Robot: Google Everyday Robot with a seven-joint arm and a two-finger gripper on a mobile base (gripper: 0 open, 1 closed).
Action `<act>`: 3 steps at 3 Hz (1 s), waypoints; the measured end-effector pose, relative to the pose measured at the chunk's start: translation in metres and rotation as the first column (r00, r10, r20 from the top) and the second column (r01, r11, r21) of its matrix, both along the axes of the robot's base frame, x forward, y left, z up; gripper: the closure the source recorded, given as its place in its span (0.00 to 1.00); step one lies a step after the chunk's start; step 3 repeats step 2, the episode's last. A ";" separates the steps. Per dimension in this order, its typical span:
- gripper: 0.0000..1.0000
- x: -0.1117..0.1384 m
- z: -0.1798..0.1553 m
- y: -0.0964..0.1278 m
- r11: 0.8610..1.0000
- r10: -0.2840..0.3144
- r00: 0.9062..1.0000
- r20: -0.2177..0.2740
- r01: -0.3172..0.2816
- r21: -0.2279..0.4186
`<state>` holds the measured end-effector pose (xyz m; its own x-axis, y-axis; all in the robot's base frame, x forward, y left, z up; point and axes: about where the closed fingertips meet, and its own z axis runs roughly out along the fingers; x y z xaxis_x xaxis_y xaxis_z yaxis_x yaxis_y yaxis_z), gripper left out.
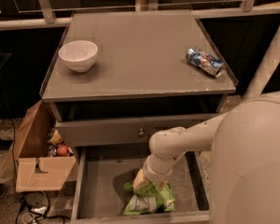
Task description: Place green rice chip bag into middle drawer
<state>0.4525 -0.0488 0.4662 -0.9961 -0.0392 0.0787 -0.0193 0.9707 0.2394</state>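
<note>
The green rice chip bag [150, 199] is a crinkly light-green bag with a white panel. It lies on the floor of the open middle drawer [98, 185], near its front edge. My gripper [148, 183] reaches down into the drawer at the end of the white arm and sits right on top of the bag. The arm's wrist hides most of the gripper.
A white bowl [78, 55] stands on the cabinet top at the left. A crushed blue-silver can [204, 61] lies at the right. A closed drawer front with a round knob [141, 132] sits above the open drawer. An open cardboard box [39, 160] stands on the floor at the left.
</note>
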 end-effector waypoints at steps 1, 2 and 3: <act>0.00 0.000 0.000 0.000 1.000 0.000 1.000 0.000 0.000 0.000; 0.00 0.000 0.000 0.000 1.000 0.000 1.000 0.000 0.000 0.000; 0.00 0.000 0.000 0.000 1.000 0.000 1.000 0.000 0.000 0.000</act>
